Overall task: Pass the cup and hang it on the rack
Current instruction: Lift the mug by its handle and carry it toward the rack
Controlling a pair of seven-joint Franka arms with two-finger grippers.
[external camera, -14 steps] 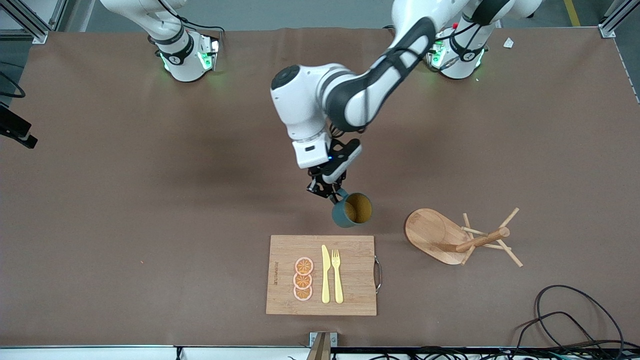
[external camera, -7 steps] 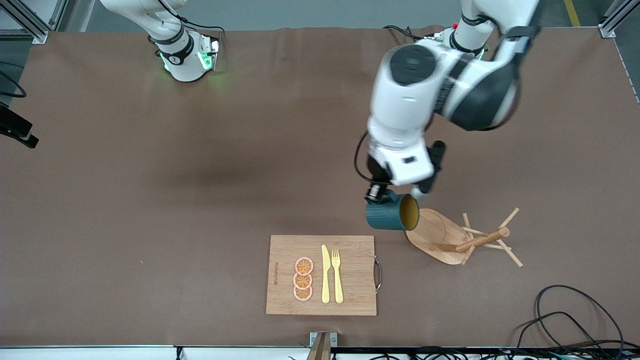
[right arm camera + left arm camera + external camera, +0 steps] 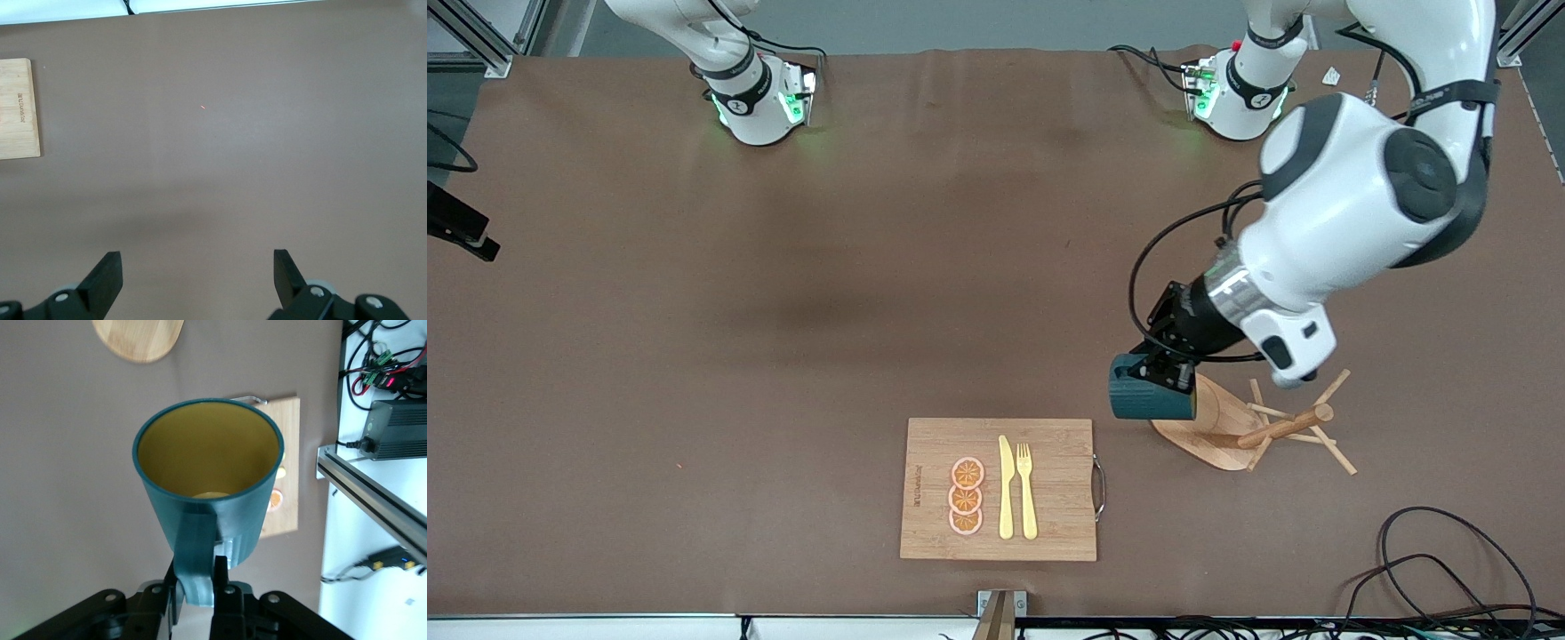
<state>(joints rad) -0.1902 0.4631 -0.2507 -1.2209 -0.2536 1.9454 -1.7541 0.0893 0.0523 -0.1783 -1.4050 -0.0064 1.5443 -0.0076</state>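
The dark teal cup hangs in the air on its side, over the edge of the wooden rack's oval base. Its mouth faces the rack's post. My left gripper is shut on the cup's handle. The left wrist view shows the cup's yellowish inside, my left gripper and part of the rack's base. My right gripper is open and empty over bare table; it is at the front view's left edge, where that arm waits.
A bamboo cutting board with orange slices, a yellow knife and a fork lies beside the rack, toward the right arm's end. Black cables lie near the front edge at the left arm's end.
My left arm has swung from the table's middle toward the rack, carrying the cup. The cup has turned from mouth-up onto its side, facing the rack.
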